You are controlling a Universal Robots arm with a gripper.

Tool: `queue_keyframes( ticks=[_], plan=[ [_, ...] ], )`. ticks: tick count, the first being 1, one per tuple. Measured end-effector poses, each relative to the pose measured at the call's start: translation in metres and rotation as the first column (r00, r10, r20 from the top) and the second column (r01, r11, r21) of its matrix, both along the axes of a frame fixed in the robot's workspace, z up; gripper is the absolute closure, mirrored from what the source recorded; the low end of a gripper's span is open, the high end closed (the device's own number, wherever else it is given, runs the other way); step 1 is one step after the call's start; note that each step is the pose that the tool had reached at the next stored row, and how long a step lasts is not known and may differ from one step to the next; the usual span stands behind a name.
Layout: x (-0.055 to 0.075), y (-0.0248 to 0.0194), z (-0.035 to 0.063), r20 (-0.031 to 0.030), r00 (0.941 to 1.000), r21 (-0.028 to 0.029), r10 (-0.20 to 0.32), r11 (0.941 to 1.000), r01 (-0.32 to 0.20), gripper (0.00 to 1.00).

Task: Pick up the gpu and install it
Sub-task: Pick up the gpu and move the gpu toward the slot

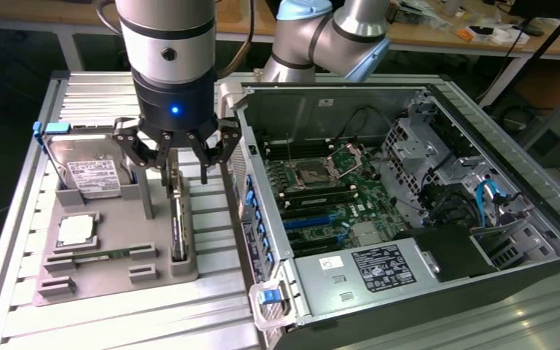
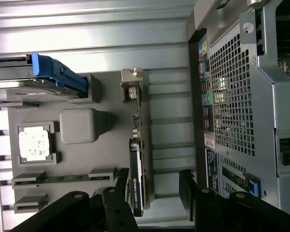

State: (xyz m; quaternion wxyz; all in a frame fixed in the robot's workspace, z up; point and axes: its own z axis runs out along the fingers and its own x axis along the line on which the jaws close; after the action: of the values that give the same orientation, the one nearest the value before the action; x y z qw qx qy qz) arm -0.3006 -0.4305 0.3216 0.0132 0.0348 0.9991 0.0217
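The gpu stands on its long edge in a slot of the grey tray, left of centre in the exterior view. From there it reads as a thin, dark slab with a pale metal edge. In the wrist view it is seen edge-on: a narrow green board, a black cooler carrying a small green mark, and a silvery bracket at the far end.

The claw hangs just above the card with its dark fingers spread open on either side of it, holding nothing. The tray rests on the slatted tabletop, and a hard drive with a blue rail stands in the tray's upper left. The open computer case lies at the frame's right.
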Motion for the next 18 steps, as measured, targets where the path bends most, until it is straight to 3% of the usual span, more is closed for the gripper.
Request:
queue_keyframes(
  ticks=[3, 6, 18],
  plan=[
    [0.000, 0.0000, -0.0024, -0.0004, 1.0000, -0.0034, 0.000, 1.0000, 0.000, 0.46],
    [0.000, 0.0000, -0.0066, -0.0005, 1.0000, -0.0106, 0.000, 0.9999, 0.000, 0.46],
    [-0.004, 0.0000, -0.0276, -0.0004, 1.0000, -0.0118, 0.000, 0.9999, 0.000, 0.46]
  ],
)
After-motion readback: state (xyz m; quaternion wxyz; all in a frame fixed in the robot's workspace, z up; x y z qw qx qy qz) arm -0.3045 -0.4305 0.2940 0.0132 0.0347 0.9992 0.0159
